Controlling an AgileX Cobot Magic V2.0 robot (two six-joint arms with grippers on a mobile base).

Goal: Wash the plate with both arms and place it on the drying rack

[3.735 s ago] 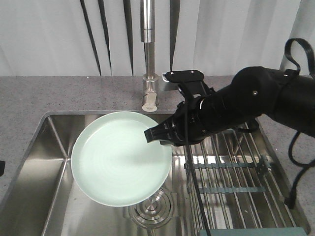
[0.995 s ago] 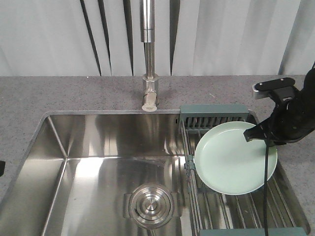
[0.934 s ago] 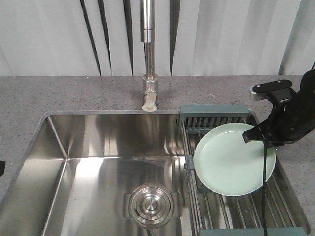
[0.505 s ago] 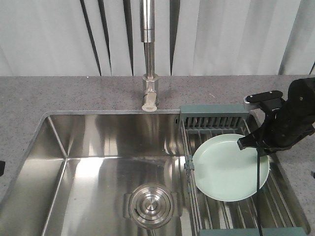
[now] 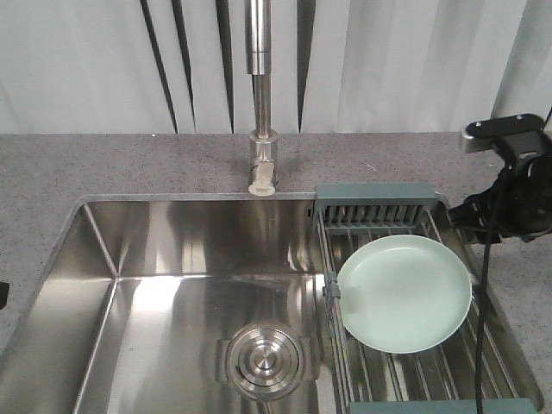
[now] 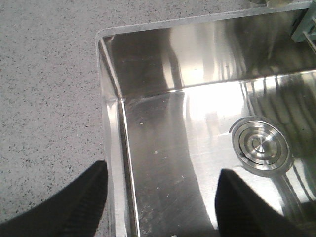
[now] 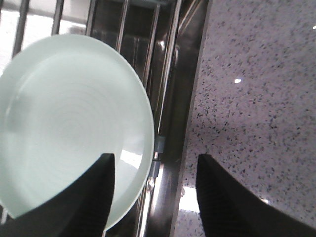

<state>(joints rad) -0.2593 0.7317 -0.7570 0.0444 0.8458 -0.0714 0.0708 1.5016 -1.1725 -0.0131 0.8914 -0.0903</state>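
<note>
Mint-green plate [image 5: 404,293] lies flat on the drying rack [image 5: 405,366] rods, right of the sink [image 5: 172,250]. Beyond its far edge, right gripper [image 7: 153,197] hangs spread wide, holding nothing. Left gripper [image 6: 158,197] gapes empty over the sink's corner.

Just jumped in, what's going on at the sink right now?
The plate lies flat on the drying rack at the right side of the sink, face up, with nothing holding it. The right gripper is open, up and off to the plate's edge over the counter. The left gripper is open too, over the sink's left edge, holding nothing. No water is running from the faucet.
</note>
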